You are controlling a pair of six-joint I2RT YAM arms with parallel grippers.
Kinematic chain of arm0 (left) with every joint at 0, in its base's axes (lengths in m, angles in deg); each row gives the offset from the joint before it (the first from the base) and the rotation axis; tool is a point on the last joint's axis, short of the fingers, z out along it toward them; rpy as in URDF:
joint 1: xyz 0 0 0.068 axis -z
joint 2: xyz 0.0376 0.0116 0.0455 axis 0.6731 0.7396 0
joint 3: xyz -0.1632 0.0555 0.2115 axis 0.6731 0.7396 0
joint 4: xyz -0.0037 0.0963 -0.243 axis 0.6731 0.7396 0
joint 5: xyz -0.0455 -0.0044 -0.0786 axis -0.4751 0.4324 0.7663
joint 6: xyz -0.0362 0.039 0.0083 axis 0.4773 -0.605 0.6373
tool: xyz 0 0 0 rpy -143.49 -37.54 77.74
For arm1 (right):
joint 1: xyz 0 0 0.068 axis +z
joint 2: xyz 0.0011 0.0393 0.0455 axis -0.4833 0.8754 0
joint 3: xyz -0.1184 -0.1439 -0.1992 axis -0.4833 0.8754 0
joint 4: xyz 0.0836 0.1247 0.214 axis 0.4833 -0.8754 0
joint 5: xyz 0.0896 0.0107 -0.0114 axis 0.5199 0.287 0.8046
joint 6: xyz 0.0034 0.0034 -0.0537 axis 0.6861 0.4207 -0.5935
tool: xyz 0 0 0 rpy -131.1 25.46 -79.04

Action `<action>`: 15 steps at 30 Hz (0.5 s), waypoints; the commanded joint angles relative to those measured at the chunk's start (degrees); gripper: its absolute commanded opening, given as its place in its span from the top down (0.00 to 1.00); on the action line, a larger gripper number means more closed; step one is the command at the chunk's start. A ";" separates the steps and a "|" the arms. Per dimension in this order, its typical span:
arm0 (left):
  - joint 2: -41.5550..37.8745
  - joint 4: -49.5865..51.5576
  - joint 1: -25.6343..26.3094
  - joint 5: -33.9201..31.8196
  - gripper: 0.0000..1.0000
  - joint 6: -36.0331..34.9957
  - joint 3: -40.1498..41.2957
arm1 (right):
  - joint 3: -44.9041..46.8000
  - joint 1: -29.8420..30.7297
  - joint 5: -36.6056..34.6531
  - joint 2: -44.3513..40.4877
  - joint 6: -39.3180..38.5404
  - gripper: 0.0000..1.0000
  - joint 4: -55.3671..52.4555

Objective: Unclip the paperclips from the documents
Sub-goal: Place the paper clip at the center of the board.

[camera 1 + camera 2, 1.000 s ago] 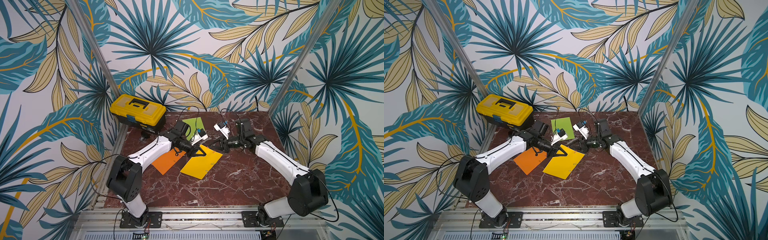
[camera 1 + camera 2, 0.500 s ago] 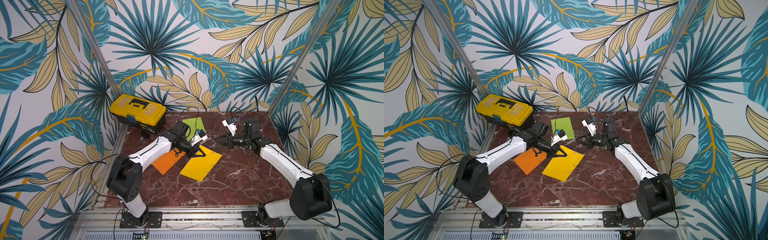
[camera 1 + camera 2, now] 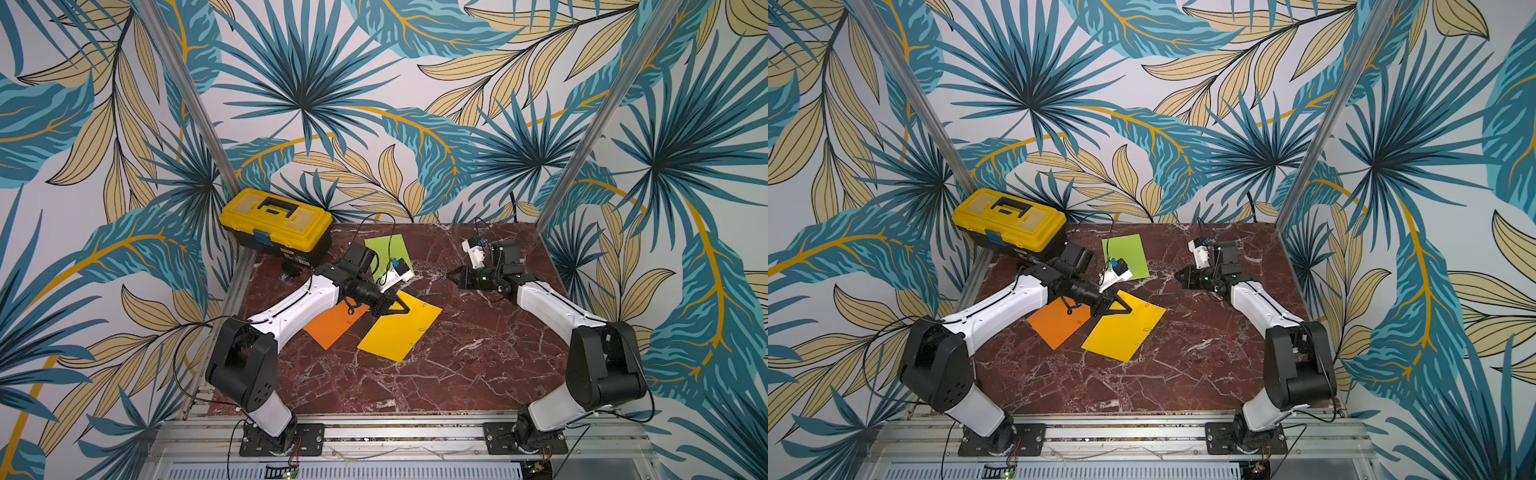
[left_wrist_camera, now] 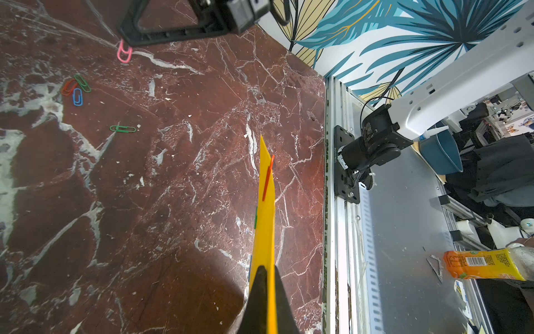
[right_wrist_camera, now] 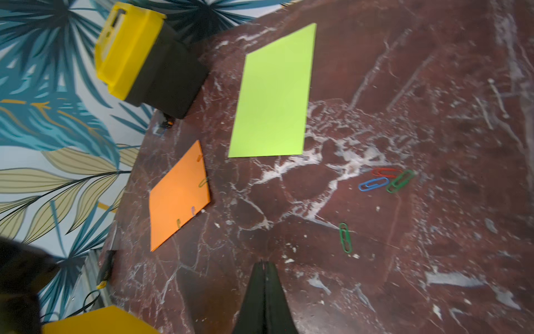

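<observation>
Left gripper (image 3: 407, 310) and right gripper (image 3: 450, 277) face each other, jaws clamped shut.

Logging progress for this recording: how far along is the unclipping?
Done: the lime green sheet looks clip-free, and four loose paperclips lie on the table. In hand: the left gripper pinches the yellow sheet in its jaws, while the right gripper, jaws shut, carries a pink paperclip. Remaining: the yellow sheet's red paperclip and others, plus several on the orange sheet.

Bright even light; blurred, edge-warped right-wrist view.
</observation>
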 commanded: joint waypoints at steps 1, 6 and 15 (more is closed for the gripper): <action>-1.10 0.16 0.21 -0.02 1.00 -0.18 -0.19 | -0.19 -0.54 -4.12 3.05 2.01 1.00 -2.04; -1.25 0.16 0.21 -0.11 1.00 -0.29 -0.45 | -1.31 -0.81 -4.90 7.77 2.88 1.00 -3.15; -0.64 0.16 0.19 0.28 1.00 -0.29 -1.18 | -2.99 -1.78 -5.84 13.81 5.49 1.00 -2.19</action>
